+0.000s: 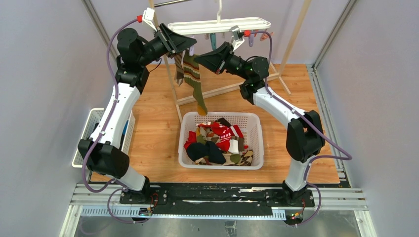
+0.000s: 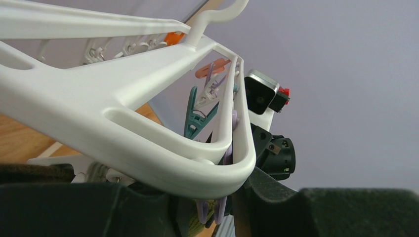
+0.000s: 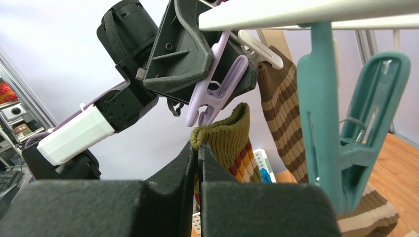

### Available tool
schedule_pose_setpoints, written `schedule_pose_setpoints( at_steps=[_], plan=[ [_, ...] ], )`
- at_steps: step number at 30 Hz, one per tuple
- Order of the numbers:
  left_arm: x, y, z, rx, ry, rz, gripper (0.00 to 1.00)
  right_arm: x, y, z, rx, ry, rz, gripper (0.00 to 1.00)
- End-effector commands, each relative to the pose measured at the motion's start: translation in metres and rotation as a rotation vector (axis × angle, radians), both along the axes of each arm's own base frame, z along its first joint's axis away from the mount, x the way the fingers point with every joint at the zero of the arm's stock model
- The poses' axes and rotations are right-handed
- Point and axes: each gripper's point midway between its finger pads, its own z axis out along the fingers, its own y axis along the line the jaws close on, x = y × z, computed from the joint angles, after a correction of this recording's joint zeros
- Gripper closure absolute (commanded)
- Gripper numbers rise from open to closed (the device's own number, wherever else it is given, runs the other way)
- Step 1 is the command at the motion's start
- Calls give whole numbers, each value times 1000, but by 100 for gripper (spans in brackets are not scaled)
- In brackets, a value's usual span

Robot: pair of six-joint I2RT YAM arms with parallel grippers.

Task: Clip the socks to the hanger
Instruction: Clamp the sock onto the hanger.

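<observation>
Left claw (image 3: 217, 69): pinching lilac plastic clip (image 3: 217, 96) under white plastic oval hanger (image 1: 217, 25).
Right claw (image 3: 199, 148): clamped on cuff of soft olive striped sock (image 3: 225, 140), just below that clip.
Handling: light, limp; take by thick cuff.
Other socks (image 1: 217, 143): heaped in white basket (image 1: 220, 167).

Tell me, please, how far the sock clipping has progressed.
Done: one brown striped sock hangs from the hanger. In hand: the right tool holds an olive striped sock under the lilac clip that the left tool pinches. Left: many socks in the basket.
</observation>
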Motion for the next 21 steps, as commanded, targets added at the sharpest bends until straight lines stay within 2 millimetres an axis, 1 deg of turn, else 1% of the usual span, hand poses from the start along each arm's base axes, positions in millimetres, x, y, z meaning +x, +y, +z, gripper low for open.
schedule_pose_setpoints(
  at_steps=[1,8,12,21],
  plan=[
    [-15,-4,3,1,-20,-80,100,-3,5,17,47,-50,6,100],
    [-15,-4,2,-3,-17,-84,100,-1,7,18,51,-46,12,100],
    [-16,-3,4,-6,-20,-87,100,-8,14,12,19,-57,61,100],
    [-18,-2,8,-9,-27,-88,100,-17,16,3,-6,-64,96,100]
  ],
)
